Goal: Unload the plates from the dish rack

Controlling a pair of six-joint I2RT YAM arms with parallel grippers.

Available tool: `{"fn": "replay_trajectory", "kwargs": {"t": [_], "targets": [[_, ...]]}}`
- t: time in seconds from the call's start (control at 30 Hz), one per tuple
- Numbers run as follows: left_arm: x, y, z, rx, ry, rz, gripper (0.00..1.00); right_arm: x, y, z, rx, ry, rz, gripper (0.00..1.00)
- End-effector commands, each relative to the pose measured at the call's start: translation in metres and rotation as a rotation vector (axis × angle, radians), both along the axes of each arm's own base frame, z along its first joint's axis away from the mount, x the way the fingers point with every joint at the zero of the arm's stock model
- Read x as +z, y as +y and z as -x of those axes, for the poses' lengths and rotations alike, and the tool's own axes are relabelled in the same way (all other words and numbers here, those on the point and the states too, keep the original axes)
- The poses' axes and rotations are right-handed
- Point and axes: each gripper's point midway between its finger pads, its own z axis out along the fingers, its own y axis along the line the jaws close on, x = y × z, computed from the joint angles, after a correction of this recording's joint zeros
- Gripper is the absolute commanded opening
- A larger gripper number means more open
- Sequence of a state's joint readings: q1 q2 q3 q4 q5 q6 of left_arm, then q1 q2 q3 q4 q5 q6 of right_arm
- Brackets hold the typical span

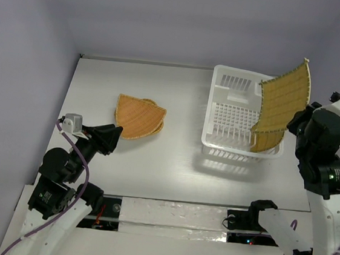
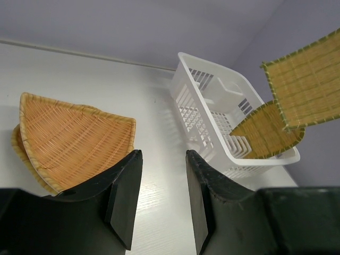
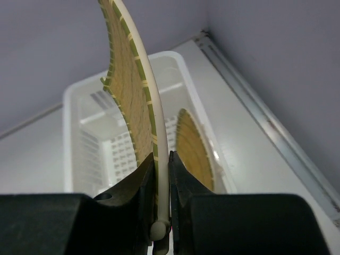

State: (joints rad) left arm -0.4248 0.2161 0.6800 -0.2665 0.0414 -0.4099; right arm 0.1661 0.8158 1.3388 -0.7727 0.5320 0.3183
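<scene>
Tan-orange weave, gridded with green: large square plate (image 1: 286, 94), up in the air over the 3 o'clock side of the dish rack (image 1: 234, 150), standing nearly on edge, top corner leaning toward 1 o'clock. Pinched at its pale rim by the right gripper (image 1: 294, 123), at 3 o'clock of the rack. From the right wrist, seen edge-on (image 3: 127, 85), rising out of the gripper (image 3: 162, 159); jaws closed hard on the rim, one finger on each face.

Below it, inside the rack at the 4 o'clock corner, a second plate (image 1: 267, 141), leaning on edge against the side wall (image 3: 194, 151). Cannot tell whether touching the raised one; overlapping it in the left wrist view (image 2: 263, 135), under the large square plate (image 2: 308, 85).

White slatted rack (image 2: 210, 62) at 2 o'clock on the table (image 1: 171, 170), resting flat, rim flared.

Well apart, at 10 o'clock on the table: rounded-square plate (image 1: 137, 117) lying on top of a round plate (image 1: 158, 126), only the edge of the lower one showing (image 2: 17, 143) past the upper (image 2: 74, 143).

Just at 7 o'clock of that stack, the left gripper (image 1: 115, 135), pointing toward it. Jaws parted a moderate way (image 2: 163, 156), bare table between them, gripping nothing.

Beyond, at 12 o'clock, a plain lilac wall (image 1: 169, 18).
</scene>
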Motion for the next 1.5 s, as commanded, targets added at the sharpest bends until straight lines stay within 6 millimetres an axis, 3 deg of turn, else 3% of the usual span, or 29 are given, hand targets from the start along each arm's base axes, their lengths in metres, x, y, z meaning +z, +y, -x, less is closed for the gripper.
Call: {"fn": "replay_trajectory", "kwargs": {"t": [0.0,0.17,0.2,0.23,0.27,0.33,0.37,0.4,0.43,0.47,0.57,0.6,0.7,0.8,0.83,0.9,0.93,1.03,1.17,1.47], "targets": [[0.011,-0.003,-0.003,-0.010,-0.032,0.020,0.36,0.056,0.049,-0.012,0.226,-0.256,-0.198,0.00],[0.008,0.000,-0.006,0.010,-0.021,0.015,0.36,0.055,0.132,-0.032,0.544,-0.324,-0.437,0.00],[0.008,0.000,-0.006,0.015,-0.017,0.016,0.36,0.064,0.145,-0.037,0.589,-0.363,-0.472,0.00],[0.008,0.001,-0.006,0.018,-0.017,0.016,0.35,0.053,0.163,-0.050,0.613,-0.324,-0.507,0.00],[0.008,0.001,-0.006,0.021,-0.017,0.016,0.36,0.052,0.187,-0.050,0.672,-0.307,-0.529,0.00],[0.008,0.006,-0.008,0.046,-0.015,0.020,0.36,0.059,0.216,-0.058,0.735,-0.323,-0.593,0.00],[0.009,0.007,-0.007,0.050,-0.018,0.022,0.36,0.045,0.246,-0.066,0.802,-0.272,-0.622,0.00],[0.009,0.007,-0.007,0.051,-0.016,0.026,0.36,0.055,0.261,-0.071,0.844,-0.316,-0.661,0.00],[0.009,0.013,-0.009,0.087,-0.016,0.031,0.36,0.052,0.275,-0.074,0.867,-0.304,-0.715,0.00],[0.011,0.015,-0.007,0.093,-0.023,0.037,0.36,0.034,0.299,-0.087,0.904,-0.248,-0.734,0.00],[0.016,0.022,-0.003,0.121,-0.044,0.057,0.36,0.026,0.348,-0.091,0.989,-0.213,-0.812,0.00],[0.017,0.024,-0.002,0.127,-0.050,0.062,0.36,0.016,0.367,-0.104,0.996,-0.182,-0.822,0.00],[0.018,0.027,0.000,0.140,-0.058,0.071,0.37,-0.006,0.403,-0.113,1.013,-0.122,-0.925,0.00],[0.016,0.026,-0.002,0.140,-0.048,0.068,0.37,-0.024,0.423,-0.115,1.034,-0.084,-1.039,0.00],[0.015,0.026,-0.003,0.140,-0.044,0.067,0.37,-0.043,0.433,-0.118,1.028,-0.044,-1.058,0.00],[0.015,0.027,-0.004,0.148,-0.041,0.065,0.37,-0.050,0.438,-0.121,1.029,-0.047,-1.103,0.00],[0.015,0.027,-0.004,0.147,-0.041,0.065,0.37,-0.068,0.445,-0.121,1.016,-0.006,-1.131,0.00],[0.015,0.025,-0.005,0.141,-0.042,0.063,0.38,-0.082,0.448,-0.125,0.991,0.014,-1.173,0.00],[0.014,0.024,-0.005,0.138,-0.038,0.061,0.38,-0.116,0.450,-0.126,0.937,0.069,-1.180,0.00],[0.013,0.024,-0.006,0.136,-0.037,0.059,0.38,-0.157,0.452,-0.124,0.903,0.156,-1.169,0.00]]}}
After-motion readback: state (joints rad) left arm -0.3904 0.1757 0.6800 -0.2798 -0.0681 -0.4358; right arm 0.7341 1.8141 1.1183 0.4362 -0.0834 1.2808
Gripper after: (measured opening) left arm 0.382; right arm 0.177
